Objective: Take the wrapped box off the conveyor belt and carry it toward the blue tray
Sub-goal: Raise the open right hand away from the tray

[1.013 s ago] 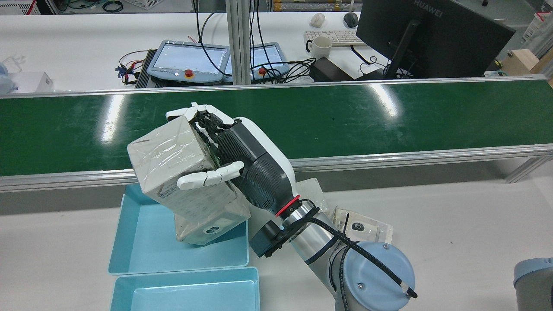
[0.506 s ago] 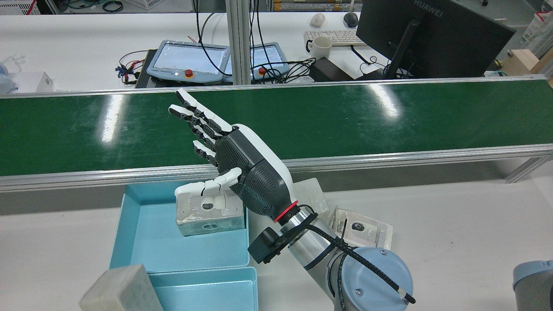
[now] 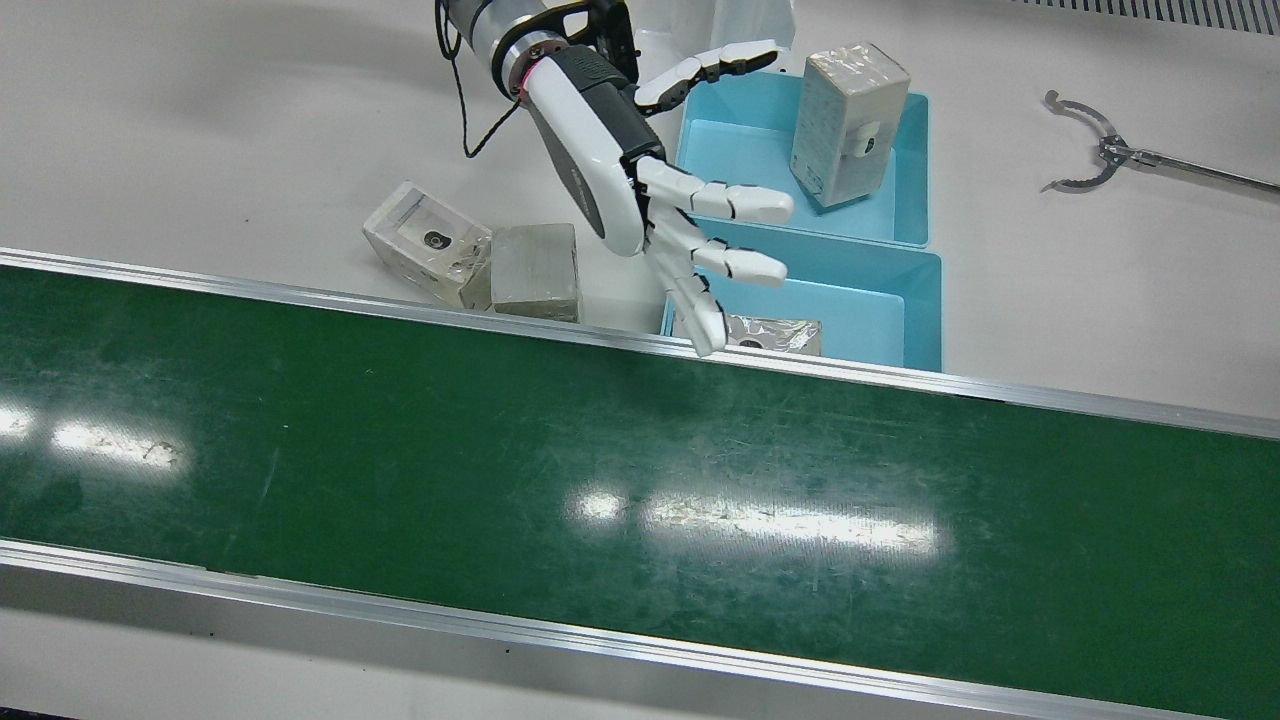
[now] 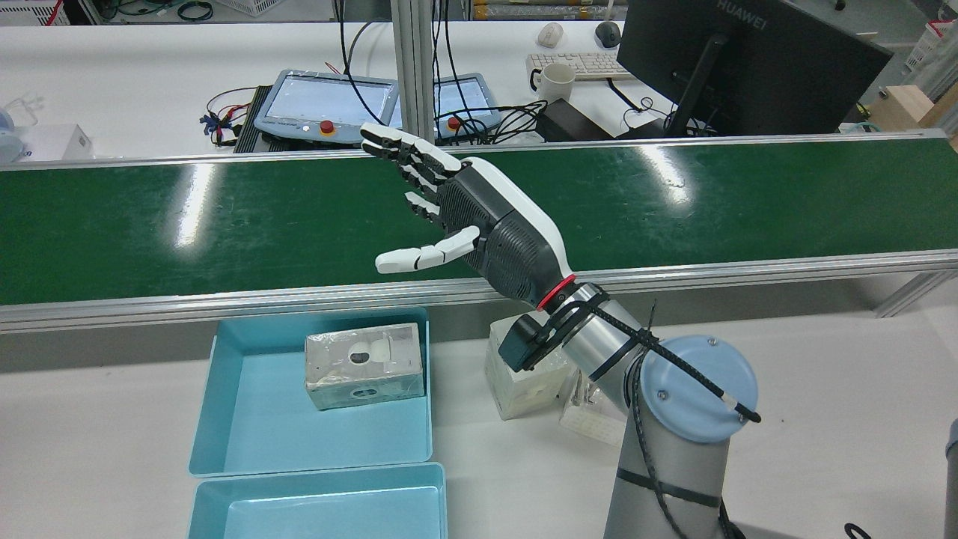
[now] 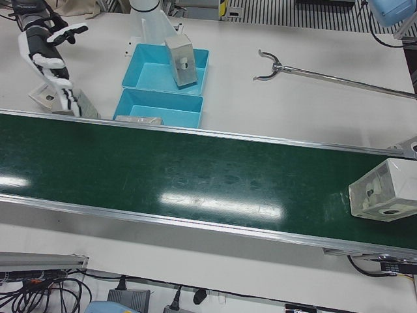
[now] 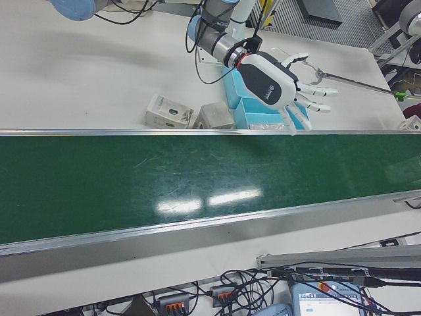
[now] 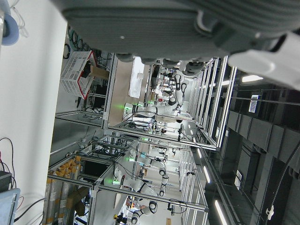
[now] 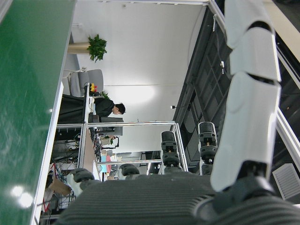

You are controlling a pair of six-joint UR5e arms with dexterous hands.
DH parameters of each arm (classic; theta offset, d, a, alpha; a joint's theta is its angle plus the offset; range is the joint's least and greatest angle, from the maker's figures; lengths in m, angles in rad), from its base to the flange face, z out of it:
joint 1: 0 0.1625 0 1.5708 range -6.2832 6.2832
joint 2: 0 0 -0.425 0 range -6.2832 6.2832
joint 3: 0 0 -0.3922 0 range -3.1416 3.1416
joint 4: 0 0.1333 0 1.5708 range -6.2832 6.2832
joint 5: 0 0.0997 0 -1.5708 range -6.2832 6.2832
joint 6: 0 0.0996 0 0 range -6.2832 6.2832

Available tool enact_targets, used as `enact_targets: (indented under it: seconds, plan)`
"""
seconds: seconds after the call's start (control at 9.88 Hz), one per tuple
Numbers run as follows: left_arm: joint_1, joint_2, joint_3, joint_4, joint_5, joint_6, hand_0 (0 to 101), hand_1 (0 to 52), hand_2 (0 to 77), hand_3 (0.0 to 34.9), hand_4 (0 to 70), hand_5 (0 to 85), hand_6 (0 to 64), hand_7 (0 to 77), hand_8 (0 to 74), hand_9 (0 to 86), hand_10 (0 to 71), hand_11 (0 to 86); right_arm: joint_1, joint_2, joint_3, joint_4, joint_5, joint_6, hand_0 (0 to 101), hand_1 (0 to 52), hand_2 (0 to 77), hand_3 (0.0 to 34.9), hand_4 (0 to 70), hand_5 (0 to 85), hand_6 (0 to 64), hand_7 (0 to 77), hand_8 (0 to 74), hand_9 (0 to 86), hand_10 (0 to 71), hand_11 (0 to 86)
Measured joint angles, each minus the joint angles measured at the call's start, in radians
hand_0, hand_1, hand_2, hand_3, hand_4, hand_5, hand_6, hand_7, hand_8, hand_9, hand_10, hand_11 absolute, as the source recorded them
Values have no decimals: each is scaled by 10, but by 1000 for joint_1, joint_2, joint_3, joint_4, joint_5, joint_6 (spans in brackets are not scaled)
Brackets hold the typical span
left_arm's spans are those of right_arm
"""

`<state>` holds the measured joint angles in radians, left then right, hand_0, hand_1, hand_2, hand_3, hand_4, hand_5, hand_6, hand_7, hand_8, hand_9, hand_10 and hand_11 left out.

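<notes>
My right hand (image 4: 464, 217) is open and empty, fingers spread, above the near rail of the green conveyor belt (image 4: 673, 202); it also shows in the front view (image 3: 650, 190). A wrapped box (image 3: 850, 125) stands tilted in the blue tray nearest my base (image 3: 745, 150); the rear view cuts it off. The blue tray by the belt (image 4: 247, 419) holds another wrapped box (image 4: 363, 365) lying flat. A further wrapped box (image 5: 384, 192) sits on the belt at the far right of the left-front view. My left hand (image 7: 154, 28) shows only in its own view, holding nothing.
A clear box (image 3: 428, 243) and a grey box (image 3: 535, 270) lie on the table next to the trays, under my right forearm. A metal grabber tool (image 3: 1100, 150) lies on the table past the trays. Teach pendants (image 4: 325, 108) and a monitor (image 4: 748, 67) stand beyond the belt.
One second ago my right hand held the wrapped box over the trays. It opened, the box dropped toward the tray nearest my base, and the hand rose and swung right toward the belt.
</notes>
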<state>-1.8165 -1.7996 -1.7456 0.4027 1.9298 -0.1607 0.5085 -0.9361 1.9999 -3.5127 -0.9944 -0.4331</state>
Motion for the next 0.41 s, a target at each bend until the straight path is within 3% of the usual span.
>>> enact_targets:
  seconds: [0.2,0.41]
  plan:
    - [0,0,0,0,0,0,0,0,5,0,0,5,0,5,5,5,0,0,154,-6,-41,-116,-115,8,462,142,164,301,131,136,0,169,0,11,0,16]
    - [0,0,0,0,0,0,0,0,5,0,0,5,0,5,5,0,0,0,322,-8,-145,-165,-249,50,463,147,164,300,125,120,0,169,0,16,0,16]
